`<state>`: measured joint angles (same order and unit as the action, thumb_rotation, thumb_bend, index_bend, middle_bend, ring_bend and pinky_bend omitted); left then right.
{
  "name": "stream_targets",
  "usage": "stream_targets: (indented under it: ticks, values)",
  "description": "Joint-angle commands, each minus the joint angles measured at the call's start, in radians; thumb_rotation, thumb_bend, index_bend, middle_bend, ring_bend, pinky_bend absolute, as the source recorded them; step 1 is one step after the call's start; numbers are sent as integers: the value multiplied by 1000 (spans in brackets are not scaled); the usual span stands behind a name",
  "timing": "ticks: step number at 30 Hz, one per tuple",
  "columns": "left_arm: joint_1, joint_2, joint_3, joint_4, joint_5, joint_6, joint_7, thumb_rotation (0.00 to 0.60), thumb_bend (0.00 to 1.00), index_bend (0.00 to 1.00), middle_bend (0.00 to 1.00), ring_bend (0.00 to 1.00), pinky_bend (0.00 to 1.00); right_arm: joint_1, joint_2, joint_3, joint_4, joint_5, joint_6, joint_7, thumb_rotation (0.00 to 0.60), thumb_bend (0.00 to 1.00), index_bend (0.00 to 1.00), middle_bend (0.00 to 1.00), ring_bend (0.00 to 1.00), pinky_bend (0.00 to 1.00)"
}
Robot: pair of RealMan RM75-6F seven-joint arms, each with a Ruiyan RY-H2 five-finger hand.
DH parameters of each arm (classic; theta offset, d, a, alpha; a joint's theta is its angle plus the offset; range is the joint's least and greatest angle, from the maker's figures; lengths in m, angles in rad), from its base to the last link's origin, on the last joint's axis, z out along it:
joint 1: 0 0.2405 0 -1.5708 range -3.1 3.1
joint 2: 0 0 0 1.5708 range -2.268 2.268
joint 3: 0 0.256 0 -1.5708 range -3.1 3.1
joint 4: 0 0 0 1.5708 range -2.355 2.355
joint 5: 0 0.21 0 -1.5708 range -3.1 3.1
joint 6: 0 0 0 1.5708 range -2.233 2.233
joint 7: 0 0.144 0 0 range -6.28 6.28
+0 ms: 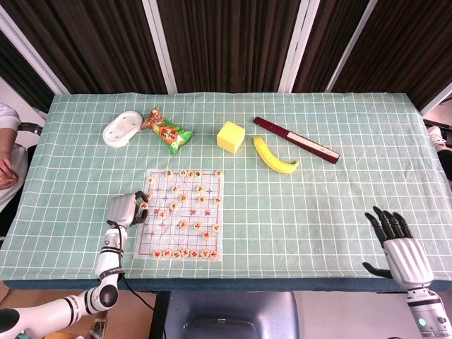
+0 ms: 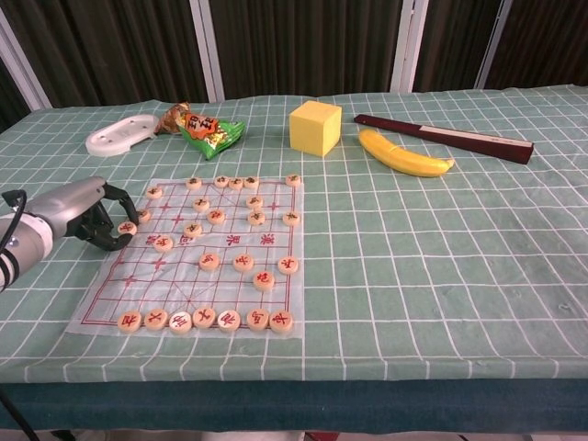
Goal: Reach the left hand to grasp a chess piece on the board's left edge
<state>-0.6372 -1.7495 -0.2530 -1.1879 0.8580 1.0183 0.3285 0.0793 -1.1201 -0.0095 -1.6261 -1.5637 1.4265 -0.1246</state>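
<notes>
One chess piece (image 1: 143, 205) was seen at the left edge of the board (image 1: 185, 233) in the head view, and it sat right at the fingertips of the left hand (image 1: 126, 210). From the middle of that hand, the piece lay at about 3 o'clock. The fingers were curled in around it, and the piece seemed to be pinched, though the view was too small to be sure. The right hand (image 1: 397, 246) was far off, at the near right corner of the table (image 1: 353, 176), with its fingers spread and nothing in it. The left hand was much the nearer one.

Seen from the chest view, the same left hand (image 2: 84, 213) was low beside the board's (image 2: 268, 285) left edge. The chess piece (image 2: 127, 228) was between its dark fingertips, at about 4 o'clock from the hand's middle. It was judged to be gripped, so the next move would likely be to set it on the board and let go. The right hand was not shown in this view.
</notes>
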Motion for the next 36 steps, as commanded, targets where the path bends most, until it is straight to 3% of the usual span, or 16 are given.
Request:
stream_targets:
  ticks: [1, 24, 29, 32, 34, 35, 36]
  values:
    - [-1, -2, -2, 3, 10, 4, -5, 600, 396, 489, 1000, 1000, 1000, 2, 0, 0, -4, 6, -7, -5, 600, 208, 0, 0, 0, 0]
    - [1, 5, -6, -26, 32, 0, 0, 600, 385, 372, 1000, 1000, 1000, -7, -5, 6, 1, -4, 23, 10, 600, 208, 0, 0, 0, 0]
    - [26, 51, 10, -117, 99, 59, -10, 600, 383, 365, 1000, 1000, 1000, -7, -5, 6, 1, -3, 21, 8, 600, 207, 0, 0, 0, 0]
    - [77, 150, 56, -265, 222, 148, -36, 600, 379, 335, 1000, 1000, 1000, -10, -2, 5, -1, -4, 25, 12, 600, 207, 0, 0, 0, 0]
    - [130, 238, 109, -370, 320, 221, -53, 600, 372, 290, 947, 982, 997, -14, 0, 4, -1, -7, 33, 14, 600, 208, 0, 0, 0, 0]
    - [155, 278, 136, -407, 364, 252, -66, 600, 367, 262, 868, 920, 967, -15, 0, 4, -1, -8, 35, 12, 600, 208, 0, 0, 0, 0]
    - [192, 321, 168, -438, 423, 306, -86, 600, 362, 218, 706, 770, 879, -16, -1, 3, -2, -10, 37, 10, 600, 207, 0, 0, 0, 0]
